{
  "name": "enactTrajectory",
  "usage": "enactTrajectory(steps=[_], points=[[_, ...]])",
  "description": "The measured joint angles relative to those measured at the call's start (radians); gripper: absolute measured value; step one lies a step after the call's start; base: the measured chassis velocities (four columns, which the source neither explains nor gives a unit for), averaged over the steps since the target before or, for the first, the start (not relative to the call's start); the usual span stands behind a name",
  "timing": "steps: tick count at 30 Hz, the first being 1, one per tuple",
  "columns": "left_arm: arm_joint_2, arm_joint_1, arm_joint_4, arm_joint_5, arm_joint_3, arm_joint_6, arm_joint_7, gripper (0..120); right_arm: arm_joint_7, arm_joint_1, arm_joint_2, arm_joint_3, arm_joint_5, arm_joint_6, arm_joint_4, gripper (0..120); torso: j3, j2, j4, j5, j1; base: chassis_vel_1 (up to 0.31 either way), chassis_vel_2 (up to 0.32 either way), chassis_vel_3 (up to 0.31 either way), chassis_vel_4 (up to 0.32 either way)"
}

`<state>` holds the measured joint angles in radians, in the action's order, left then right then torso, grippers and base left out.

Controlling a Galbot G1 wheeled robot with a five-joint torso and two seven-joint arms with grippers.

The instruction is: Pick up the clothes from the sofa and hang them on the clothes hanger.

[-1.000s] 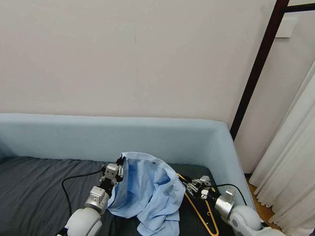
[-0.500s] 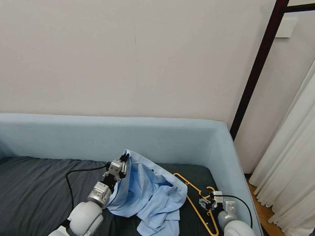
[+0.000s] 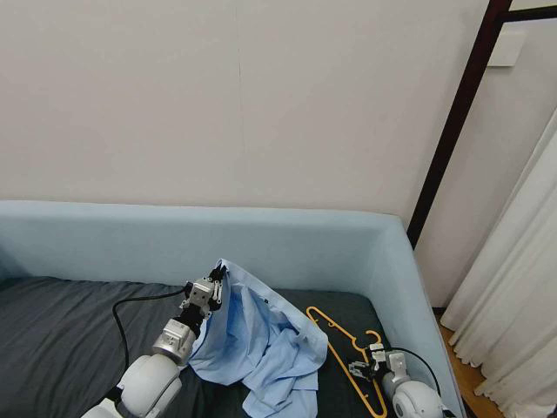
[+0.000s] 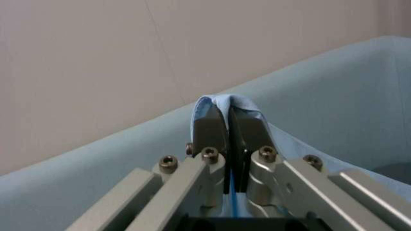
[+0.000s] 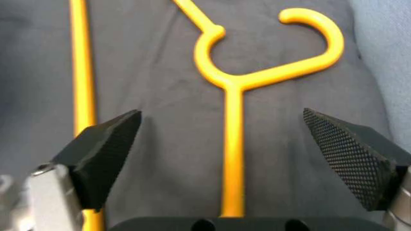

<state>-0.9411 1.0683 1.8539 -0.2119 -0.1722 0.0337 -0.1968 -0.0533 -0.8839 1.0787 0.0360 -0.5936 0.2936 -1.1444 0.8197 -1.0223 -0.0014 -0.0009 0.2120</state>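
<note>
**Pinching the shirt on the left, spread over the hanger on the right**

Nearest you, at the lower right of the head view, your right end effector [image 3: 362, 367] [image 5: 234, 144] sits low over the dark grey seat [image 3: 61, 335] of the sofa [image 3: 396, 261]. Its two black pads [image 5: 106, 144] are spread wide. In the right wrist view one shoulder of the yellow hanger [image 5: 232, 120] [image 3: 320, 315] runs between them, with neither pad touching it. The hanger lies flat on the seat, with its hook toward the sofa's end wall and its long bottom bar running just beside the pad on the other side.

Just left of the hanger, in the lower middle of the frame, the light blue shirt [image 3: 261, 353] lies in a crumpled heap, its lower folds resting on the seat. One edge of it overlaps the hanger's long bottom bar.

A little farther back, your left end effector [image 3: 212, 286] [image 4: 228, 120] is pressed together on a fold at the shirt's top edge. It holds that corner lifted above the seat, and the cloth drapes down from it. A black cable [image 3: 130, 313] loops beside that arm.

Behind all this the pale blue backrest [image 3: 130, 239] spans the middle of the frame, against a plain wall [image 3: 218, 96]. A dark pole [image 3: 452, 122] slants down the upper right, with white curtains [image 3: 518, 296] at the right edge.
</note>
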Motion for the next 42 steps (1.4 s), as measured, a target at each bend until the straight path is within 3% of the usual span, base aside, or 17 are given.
enactTrajectory(steps=[21, 24, 34, 42], points=[[-0.006, -0.061, -0.028, -0.006, 0.053, 0.000, -0.012, 0, 0.043, -0.027, -0.002, 0.026, 0.027, 0.057, -0.006, 25, 0.000, 0.000, 0.0003, 0.0000, 0.000, 0.000, 0.000, 0.000, 0.000], [-0.009, -0.064, -0.030, -0.006, 0.057, 0.000, -0.017, 0, 0.044, -0.040, -0.009, 0.028, 0.043, 0.058, -0.022, 8, 0.000, 0.000, 0.0001, 0.0000, 0.000, 0.000, 0.000, 0.000, 0.000], [-0.012, -0.067, -0.034, -0.006, 0.062, 0.000, -0.021, 0, -0.026, -0.065, -0.044, 0.047, 0.068, -0.043, -0.125, 5, 0.000, 0.000, -0.0002, 0.0002, 0.000, 0.000, 0.000, 0.000, 0.000], [-0.012, -0.067, -0.033, -0.007, 0.065, 0.003, -0.013, 0, -0.260, -0.081, -0.131, 0.100, 0.123, -0.150, -0.376, 5, 0.000, 0.000, 0.0001, 0.0000, 0.000, 0.000, 0.000, 0.000, 0.000]])
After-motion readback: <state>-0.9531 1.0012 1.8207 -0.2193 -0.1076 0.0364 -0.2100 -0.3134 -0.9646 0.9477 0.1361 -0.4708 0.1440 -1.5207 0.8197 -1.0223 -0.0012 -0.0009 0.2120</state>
